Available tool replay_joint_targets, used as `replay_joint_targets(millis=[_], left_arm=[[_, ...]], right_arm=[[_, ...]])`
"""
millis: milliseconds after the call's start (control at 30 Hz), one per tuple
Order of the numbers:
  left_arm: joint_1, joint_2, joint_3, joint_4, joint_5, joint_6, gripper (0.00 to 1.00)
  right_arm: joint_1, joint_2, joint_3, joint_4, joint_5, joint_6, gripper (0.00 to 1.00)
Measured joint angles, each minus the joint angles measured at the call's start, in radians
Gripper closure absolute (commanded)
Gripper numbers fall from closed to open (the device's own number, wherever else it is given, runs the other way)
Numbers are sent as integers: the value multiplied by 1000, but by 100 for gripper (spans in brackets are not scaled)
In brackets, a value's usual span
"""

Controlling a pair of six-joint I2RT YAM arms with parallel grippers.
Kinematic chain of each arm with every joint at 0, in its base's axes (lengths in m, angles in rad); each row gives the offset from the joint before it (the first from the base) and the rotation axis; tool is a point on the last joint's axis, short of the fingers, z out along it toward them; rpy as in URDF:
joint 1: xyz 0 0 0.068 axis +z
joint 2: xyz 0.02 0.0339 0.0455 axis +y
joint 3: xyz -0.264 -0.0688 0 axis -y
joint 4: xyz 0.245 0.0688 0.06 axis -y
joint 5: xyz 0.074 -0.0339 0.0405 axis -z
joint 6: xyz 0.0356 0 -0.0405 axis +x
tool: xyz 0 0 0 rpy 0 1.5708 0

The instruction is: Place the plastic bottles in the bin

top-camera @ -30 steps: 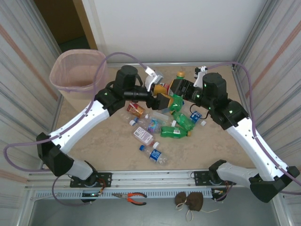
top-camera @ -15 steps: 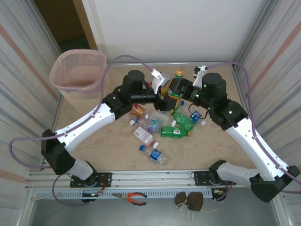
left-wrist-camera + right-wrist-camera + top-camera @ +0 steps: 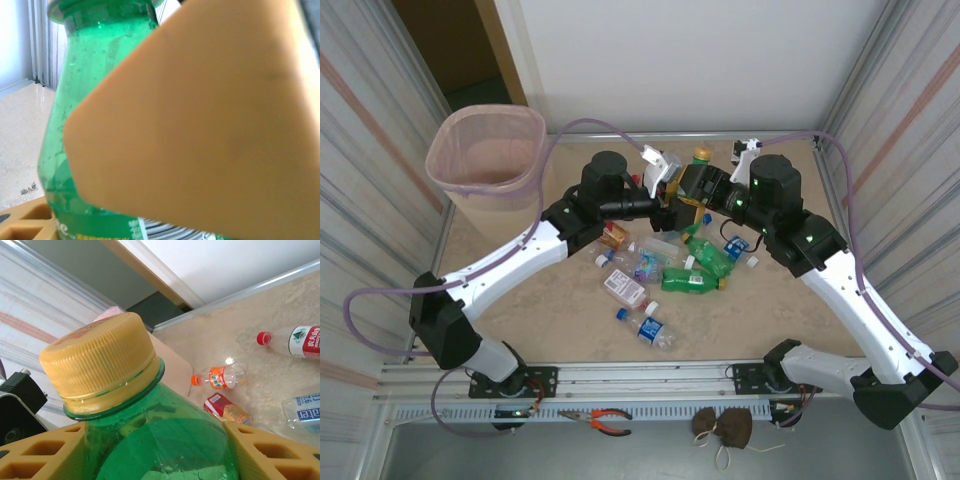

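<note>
While the right gripper [image 3: 150,445] is clamped on a green bottle [image 3: 165,410] just below its yellow cap [image 3: 100,360], orange fingers [image 3: 40,452] pressing either side, the left gripper [image 3: 662,205] sits close beside that same bottle. A blurred orange finger [image 3: 210,115] blocks its wrist view, but its jaws are still apart. Other bottles [image 3: 690,280] lie scattered on the table [image 3: 570,310] beneath. The pink bin [image 3: 470,195] stands well apart at the far left.

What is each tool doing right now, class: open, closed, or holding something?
Left tool: at the green bottle, open.
Right tool: closed on the green bottle.
</note>
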Motion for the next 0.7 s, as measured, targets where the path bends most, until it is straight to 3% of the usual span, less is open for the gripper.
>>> replay_joint_targets(millis=[333,567,700], left_arm=[[-8,0,-19,17,-4,1,46],[0,-27,-20,-48,-45,33,47],[60,-65,-20,-129,-66,55,48]], right_arm=[[6,-1,0,-12,26,-4,13],[-16,-45,18,-87,75,-34,9],[-81,-102,22,-125,86,-46,9]])
